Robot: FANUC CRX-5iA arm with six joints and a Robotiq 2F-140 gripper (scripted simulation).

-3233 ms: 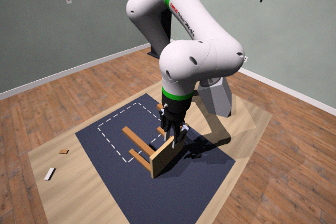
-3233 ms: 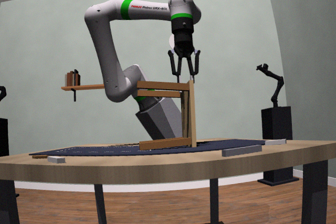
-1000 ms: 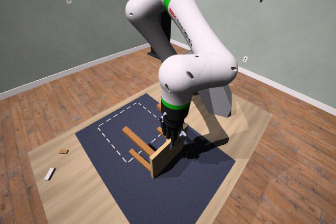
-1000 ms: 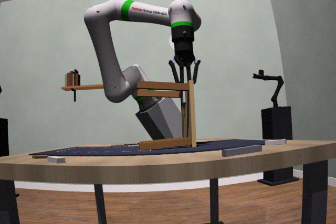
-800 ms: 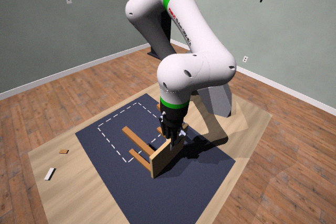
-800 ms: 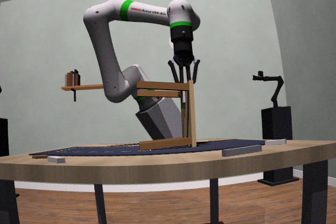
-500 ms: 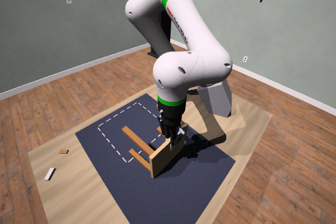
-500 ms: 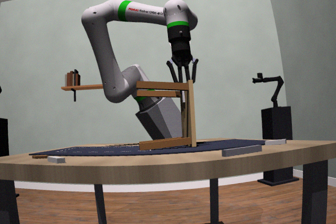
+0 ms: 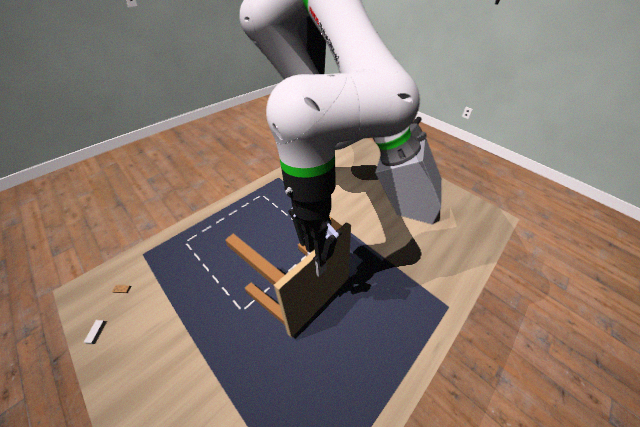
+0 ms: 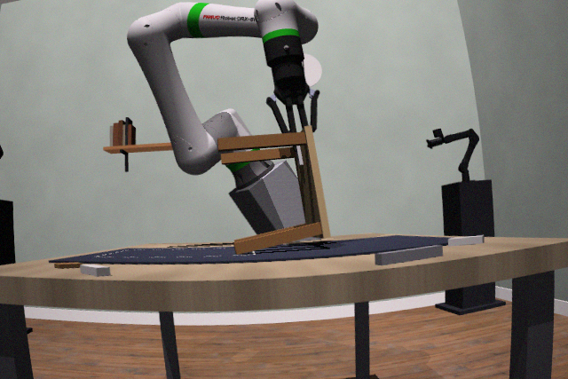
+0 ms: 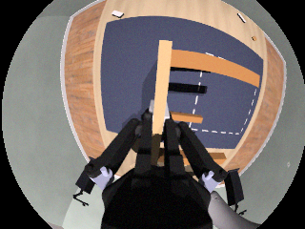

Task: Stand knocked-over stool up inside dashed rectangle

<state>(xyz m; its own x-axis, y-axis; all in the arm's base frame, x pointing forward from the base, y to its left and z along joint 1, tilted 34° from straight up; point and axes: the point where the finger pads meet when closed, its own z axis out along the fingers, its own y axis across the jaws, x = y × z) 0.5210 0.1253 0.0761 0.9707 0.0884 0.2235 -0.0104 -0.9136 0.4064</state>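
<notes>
The wooden stool lies on its side on the dark blue mat, its seat nearly on edge and its legs pointing toward the dashed rectangle. In the exterior view the stool is tilted, with a lower leg tip on the mat and the seat's bottom edge just above it. My gripper comes down from above and is shut on the top edge of the seat. The wrist view shows the fingers clamped on the seat edge, with the legs reaching over the rectangle.
The robot base stands just behind the mat. A white block and a small brown tile lie on the table to the left. Two grey blocks lie near the table's right edge.
</notes>
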